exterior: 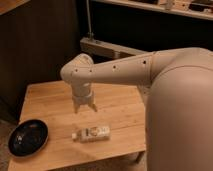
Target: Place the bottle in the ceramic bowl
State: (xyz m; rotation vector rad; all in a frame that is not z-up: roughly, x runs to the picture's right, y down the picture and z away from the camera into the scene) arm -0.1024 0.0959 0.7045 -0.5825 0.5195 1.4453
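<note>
The robot's two-finger hand (85, 107) hangs above a light wooden counter (122, 107). Its fingers point straight down and are spread apart, gripping nothing. Just in front of the hand, nearer the camera, a small whitish plastic bottle (91, 133) lies on its side on the counter. It has a white cap (75, 135) turned toward the left of the view and a pale label with reddish-brown marks. Hand and bottle are apart. A shallow, glossy dark blue-black ceramic bowl (28, 137) sits at the counter's near left corner, to the left of the bottle and not touching it. The white jointed arm (120, 70) reaches in from the robot's bulky white body (182, 115), which fills the right side of the view.
</note>
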